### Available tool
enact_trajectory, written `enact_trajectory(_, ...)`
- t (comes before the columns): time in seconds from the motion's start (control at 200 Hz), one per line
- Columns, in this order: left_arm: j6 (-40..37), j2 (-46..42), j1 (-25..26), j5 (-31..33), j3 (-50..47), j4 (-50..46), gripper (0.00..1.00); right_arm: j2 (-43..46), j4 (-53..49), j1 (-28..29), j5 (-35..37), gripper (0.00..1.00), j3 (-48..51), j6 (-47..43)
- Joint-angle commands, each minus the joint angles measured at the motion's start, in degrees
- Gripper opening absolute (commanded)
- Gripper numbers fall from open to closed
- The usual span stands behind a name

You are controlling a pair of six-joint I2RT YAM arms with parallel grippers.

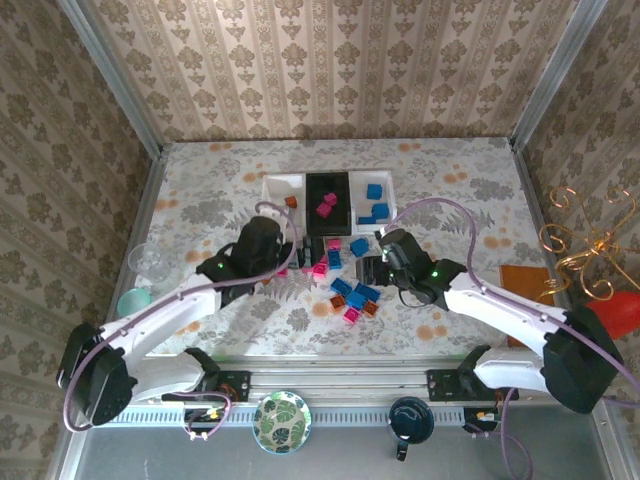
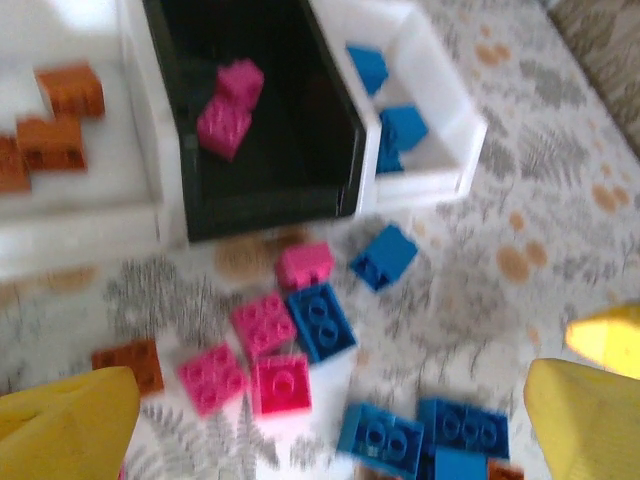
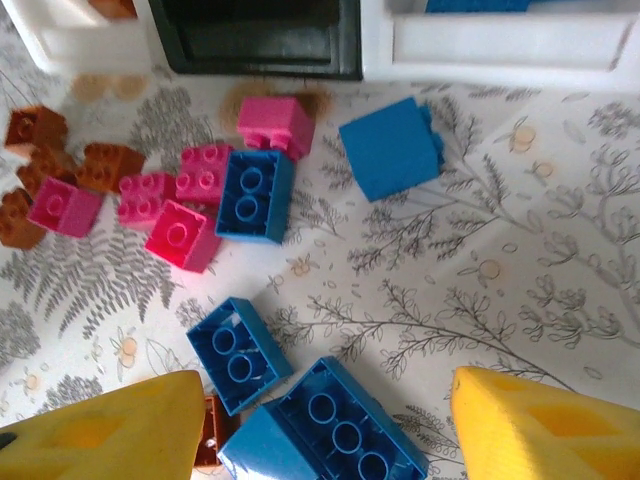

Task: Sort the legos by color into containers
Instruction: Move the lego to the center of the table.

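The containers stand in a row at the back: a white tray [image 1: 283,188] with orange-brown bricks [image 2: 55,125], a black tray [image 1: 328,200] with two pink bricks [image 2: 228,105], and a white tray [image 1: 375,195] with blue bricks [image 2: 395,120]. Loose legos [image 1: 345,280] in pink, blue and orange-brown lie scattered in front of them. My left gripper [image 2: 330,430] hovers open over the pink and blue bricks [image 2: 290,335], holding nothing. Further right, my right gripper [image 3: 330,440] is partly open above the table beside the pile, with a long blue brick [image 3: 335,425] lying on the table below.
A green leaf plate [image 1: 281,421] and a dark cup [image 1: 410,418] sit by the arm bases. A clear cup [image 1: 148,260] and a teal cup [image 1: 132,300] lie at the left. A gold wire ornament [image 1: 585,245] and an orange mat [image 1: 525,280] are at the right.
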State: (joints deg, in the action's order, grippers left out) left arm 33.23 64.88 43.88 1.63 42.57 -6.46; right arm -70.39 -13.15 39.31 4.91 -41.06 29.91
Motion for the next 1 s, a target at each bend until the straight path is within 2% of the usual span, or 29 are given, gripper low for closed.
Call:
enact_trajectory(0.0, 4.2, -3.3, 1.5, 1.9, -5.1, 2.1, 1.0, -3.4, 0.6, 1.4, -2.0, 0.67, -0.2, -2.0)
enact_trajectory(0.21, 7.5, -9.1, 3.0, 3.8, -12.8, 3.0, 1.0, -8.6, 4.2, 2.3, -0.4, 0.67, -1.1, 0.2)
enact_trajectory(0.475, 8.7, -10.4, 3.3, 5.6, -14.9, 0.0, 1.0, -18.1, 5.7, 4.8, -1.6, 0.66, -7.0, -2.7)
enact_trajectory(0.645, 9.3, -11.0, 3.2, 6.0, -15.8, -0.2, 1.0, -23.6, 8.0, 6.2, 2.5, 0.66, -11.4, -0.9)
enact_trajectory(0.77, 9.4, -12.1, 3.2, 6.3, -16.1, -1.1, 1.0, -27.5, 7.3, 6.3, 5.7, 0.61, -14.3, -0.3)
enact_trajectory(0.995, 9.5, -15.3, 3.1, 7.3, -17.4, -3.1, 1.0, -30.9, 7.3, 6.3, 7.7, 0.58, -15.6, -0.6)
